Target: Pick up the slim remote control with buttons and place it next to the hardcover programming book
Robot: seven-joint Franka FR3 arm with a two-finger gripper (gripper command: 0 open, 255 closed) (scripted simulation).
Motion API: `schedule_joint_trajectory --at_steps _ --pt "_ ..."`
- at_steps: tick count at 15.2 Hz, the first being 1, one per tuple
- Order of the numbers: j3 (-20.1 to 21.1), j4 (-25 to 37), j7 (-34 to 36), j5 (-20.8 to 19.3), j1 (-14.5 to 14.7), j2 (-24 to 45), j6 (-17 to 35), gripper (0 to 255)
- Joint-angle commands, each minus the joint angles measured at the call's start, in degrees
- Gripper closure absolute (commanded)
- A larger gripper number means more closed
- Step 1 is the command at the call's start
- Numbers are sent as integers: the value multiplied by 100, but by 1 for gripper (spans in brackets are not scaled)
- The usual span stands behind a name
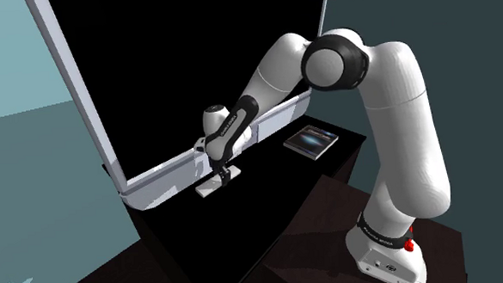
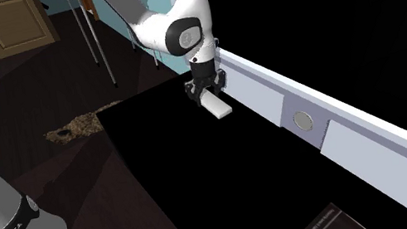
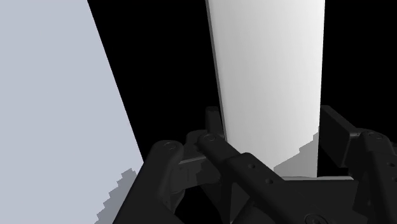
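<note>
The remote (image 1: 210, 188) is drawn as a plain white slim slab with no visible buttons, lying low over the dark table (image 1: 244, 231) just in front of the television's lower frame. My black gripper (image 1: 224, 170) comes down on one end of it and is shut on it. From the wrist the remote (image 3: 267, 76) runs away between the fingers (image 3: 215, 122), which clasp its sides. In the second exterior view the gripper (image 2: 207, 92) holds the remote (image 2: 219, 107) close to the frame. Whether it rests on the table or hangs just above it I cannot tell. The dark-covered book (image 1: 312, 141) lies flat further along the table; its corner (image 2: 329, 228) also shows.
A large television with a black screen and pale frame (image 1: 156, 178) stands along the table's back edge, right beside the gripper (image 2: 348, 137). A wooden door (image 2: 7, 23), thin table legs (image 2: 93, 34) and a floor stain (image 2: 70, 132) lie beyond. The stand (image 1: 443, 259) is dark.
</note>
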Motion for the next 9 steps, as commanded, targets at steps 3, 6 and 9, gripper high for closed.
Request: schedule_joint_trajectory --at_steps 3,6,9 --pt "-15 -9 28 -20 24 -247 -236 255" --pt "-25 -25 37 -34 32 -437 -409 255" --pt "-34 -30 44 -47 39 -608 -575 255"
